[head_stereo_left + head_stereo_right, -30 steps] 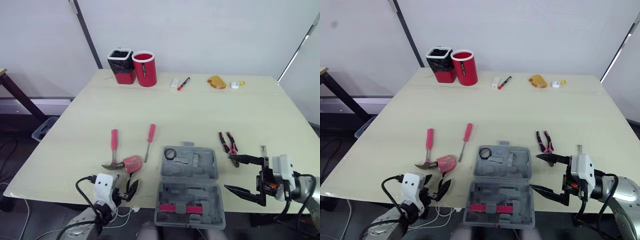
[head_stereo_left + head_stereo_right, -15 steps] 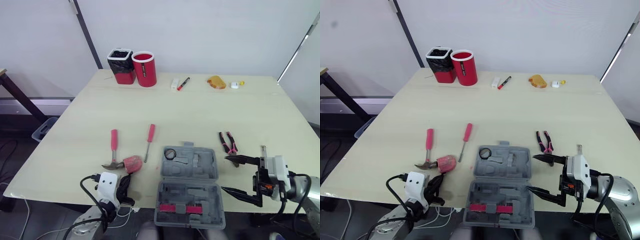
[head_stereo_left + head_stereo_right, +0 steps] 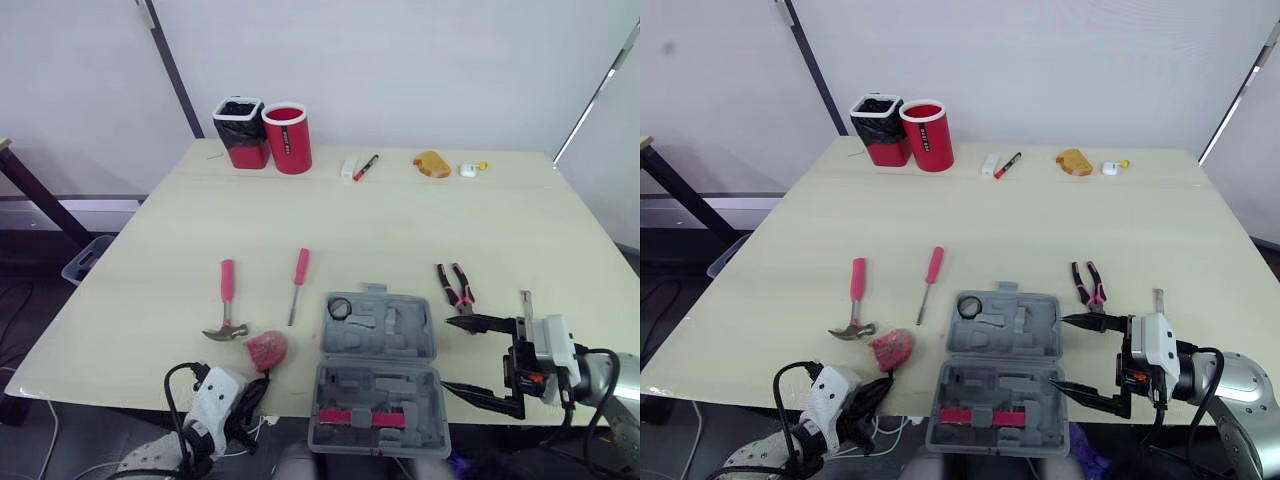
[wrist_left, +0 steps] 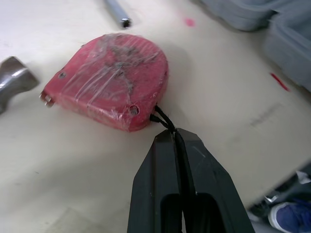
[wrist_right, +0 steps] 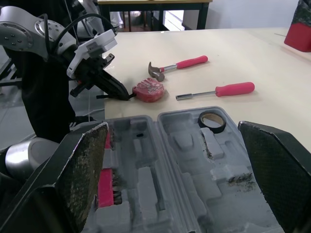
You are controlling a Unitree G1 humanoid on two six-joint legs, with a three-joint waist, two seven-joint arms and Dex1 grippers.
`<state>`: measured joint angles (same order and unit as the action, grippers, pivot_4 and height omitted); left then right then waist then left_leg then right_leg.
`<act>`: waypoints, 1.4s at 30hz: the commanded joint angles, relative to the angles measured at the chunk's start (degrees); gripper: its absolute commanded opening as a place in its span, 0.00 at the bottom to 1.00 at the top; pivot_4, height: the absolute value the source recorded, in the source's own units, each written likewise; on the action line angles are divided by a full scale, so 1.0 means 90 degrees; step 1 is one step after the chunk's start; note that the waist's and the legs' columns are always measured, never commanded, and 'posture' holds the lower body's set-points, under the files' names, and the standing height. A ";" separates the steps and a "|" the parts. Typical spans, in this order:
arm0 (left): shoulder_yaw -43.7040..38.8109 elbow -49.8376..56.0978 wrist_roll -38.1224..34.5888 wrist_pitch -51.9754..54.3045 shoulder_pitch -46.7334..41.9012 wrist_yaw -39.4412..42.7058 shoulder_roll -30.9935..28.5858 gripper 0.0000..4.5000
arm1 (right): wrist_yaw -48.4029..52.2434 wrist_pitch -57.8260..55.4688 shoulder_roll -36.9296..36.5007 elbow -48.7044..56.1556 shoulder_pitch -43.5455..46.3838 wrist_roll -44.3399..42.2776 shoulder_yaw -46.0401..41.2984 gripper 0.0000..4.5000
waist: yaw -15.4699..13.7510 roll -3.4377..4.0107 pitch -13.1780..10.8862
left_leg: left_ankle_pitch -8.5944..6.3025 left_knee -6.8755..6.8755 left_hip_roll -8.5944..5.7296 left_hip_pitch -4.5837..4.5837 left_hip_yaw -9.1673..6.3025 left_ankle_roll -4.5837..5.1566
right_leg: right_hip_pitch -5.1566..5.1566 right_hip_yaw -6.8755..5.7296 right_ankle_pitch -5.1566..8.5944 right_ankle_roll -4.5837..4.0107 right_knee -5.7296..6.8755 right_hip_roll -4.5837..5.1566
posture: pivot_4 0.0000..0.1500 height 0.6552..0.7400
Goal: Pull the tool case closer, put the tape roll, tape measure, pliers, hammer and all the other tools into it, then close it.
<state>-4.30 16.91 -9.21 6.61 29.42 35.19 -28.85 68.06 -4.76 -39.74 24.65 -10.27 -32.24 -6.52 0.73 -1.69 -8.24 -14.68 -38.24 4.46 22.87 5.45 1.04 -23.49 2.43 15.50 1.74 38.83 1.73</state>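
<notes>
Tape measure [image 3: 266,349] dragged edgeward, L fingers [image 4: 158,170] pinching strap [image 4: 163,119] (wrist cam)

We read no words or numbers anywhere. The red cup [image 3: 286,138], at about eleven o'clock on the table [image 3: 400,220], carries a dark vertical marking down its side, too small for us to make out. The tape measure [image 4: 109,80] shows no lettering on its red shell.

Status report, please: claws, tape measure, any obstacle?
Left claw shut on tape measure strap. Right claw open beside open tool case. Hammer beside tape measure, not touching.
</notes>
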 commanded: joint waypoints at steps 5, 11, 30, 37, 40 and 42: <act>0.0259 0.0399 -0.0053 0.0102 0.0438 0.0140 -0.0001 0.02 | -0.0025 0.0036 0.0010 0.0215 0.0013 -0.0116 -0.0010 1.00 | -0.0002 0.0001 -0.0001 | -0.0001 0.0001 -0.0001 0.0000 0.0000 0.0001 | 0.0000 -0.0001 0.0000 0.0001 0.0000 0.0004 | 1.00 1.00; -0.0010 0.0637 -0.0241 0.0297 0.0404 0.0165 -0.0101 0.02 | -0.0073 0.0048 0.0051 0.0188 0.0057 -0.0091 0.0025 1.00 | -0.0003 -0.0001 -0.0002 | -0.0001 0.0002 0.0000 0.0000 -0.0003 0.0002 | -0.0005 -0.0004 0.0001 0.0001 -0.0001 0.0005 | 1.00 1.00; -0.0825 0.0021 -0.0636 -0.1277 0.0220 0.1054 -0.0433 0.98 | -0.0149 0.0108 0.0189 0.0059 0.0293 0.0005 0.0316 1.00 | -0.0014 -0.0014 -0.0022 | -0.0002 0.0003 0.0000 0.0004 -0.0005 0.0003 | -0.0006 -0.0009 0.0001 0.0001 -0.0006 0.0008 | 1.00 1.00; -0.0763 -0.1219 -0.0475 -0.1821 -0.0839 0.1681 -0.1069 0.98 | -0.0188 0.0143 0.0265 -0.0008 0.0415 0.0077 0.0423 1.00 | 0.0001 -0.0013 -0.0024 | -0.0002 0.0003 -0.0009 0.0004 0.0002 0.0004 | -0.0003 -0.0009 0.0000 0.0001 -0.0006 0.0004 | 1.00 1.00; -0.0643 -0.1766 -0.0457 -0.1972 -0.1296 0.1918 -0.1163 0.98 | -0.0202 0.0133 0.0264 -0.0007 0.0483 0.0082 0.0454 1.00 | -0.0002 -0.0013 -0.0025 | -0.0003 0.0003 -0.0011 0.0006 0.0007 0.0006 | -0.0003 -0.0008 0.0000 0.0002 -0.0005 0.0003 | 1.00 1.00; -0.0496 -0.1992 -0.0452 -0.2061 -0.1472 0.2137 -0.1194 0.98 | -0.0203 0.0118 0.0254 0.0008 0.0528 0.0078 0.0474 1.00 | -0.0008 -0.0012 -0.0025 | -0.0003 0.0003 -0.0010 0.0005 0.0006 0.0006 | -0.0003 -0.0009 0.0000 0.0002 -0.0003 0.0003 | 1.00 1.00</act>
<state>-9.92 -0.09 -13.30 -10.29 16.49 52.56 -39.04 66.29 -4.47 -37.52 23.68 -5.92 -31.11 -1.98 0.66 -1.80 -8.47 -14.71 -38.22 4.36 22.91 5.50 1.10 -23.51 2.33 15.50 1.76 38.82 1.74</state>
